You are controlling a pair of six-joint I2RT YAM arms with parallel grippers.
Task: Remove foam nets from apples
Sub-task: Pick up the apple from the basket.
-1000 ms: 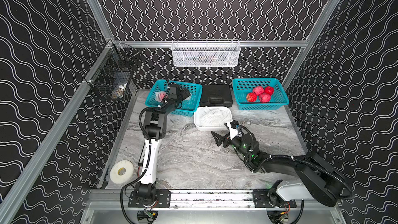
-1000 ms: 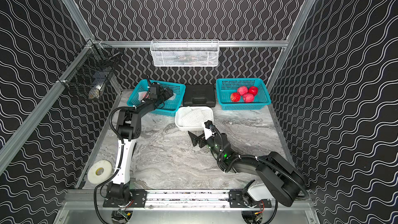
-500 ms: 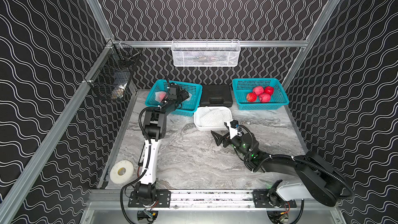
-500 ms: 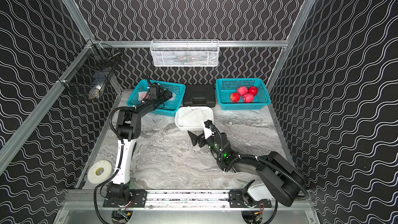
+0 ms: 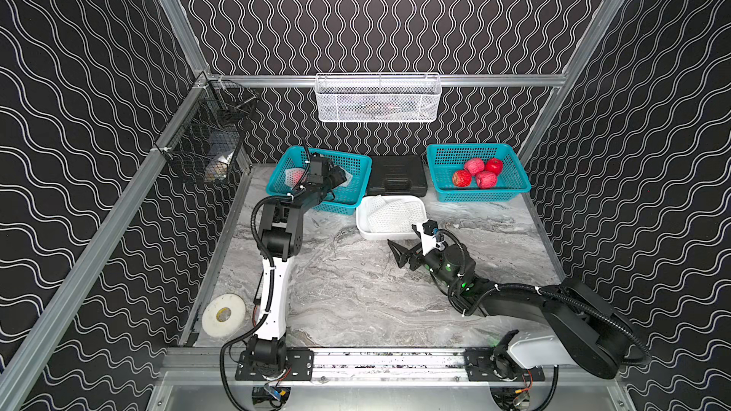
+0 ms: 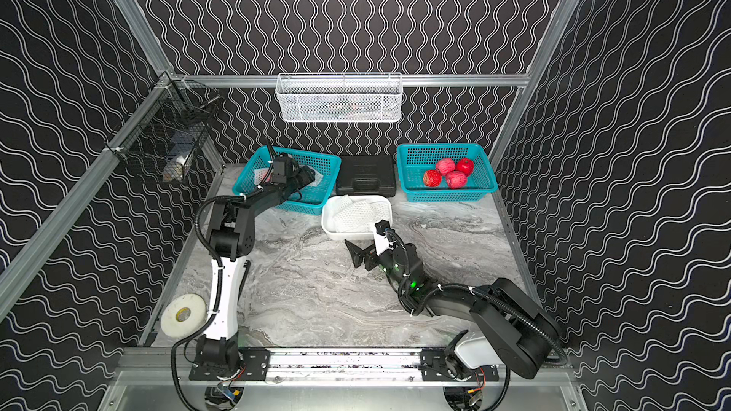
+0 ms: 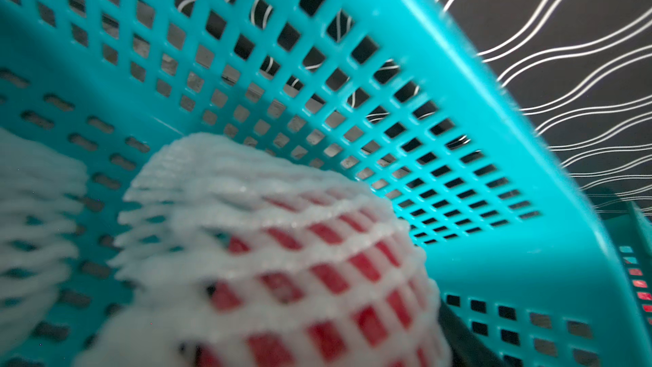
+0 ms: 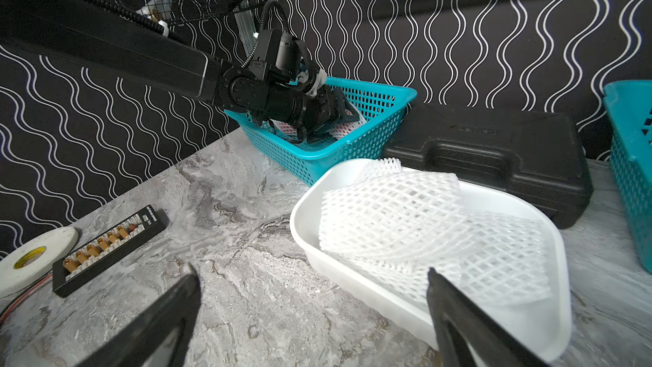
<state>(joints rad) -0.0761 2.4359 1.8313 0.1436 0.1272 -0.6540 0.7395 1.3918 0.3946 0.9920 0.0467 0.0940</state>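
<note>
The left gripper (image 5: pixel 339 179) sat inside the left basket (image 5: pixel 342 207) at a netted apple (image 7: pixel 324 273). Whether it had pinched the foam net (image 7: pixel 218 185) could not be told. The right gripper (image 8: pixel 310 312) was spread wide above the table (image 8: pixel 247 206), beside the tub (image 8: pixel 352 291) holding loose foam nets (image 8: pixel 405 220). Four bare apples (image 5: pixel 486 179) lay in the right basket (image 5: pixel 482 194).

Left hand (image 5: pixel 338 179) in teal basket (image 5: pixel 350 204), right hand (image 5: pixel 396 255) beside white tub (image 5: pixel 362 227)
</note>
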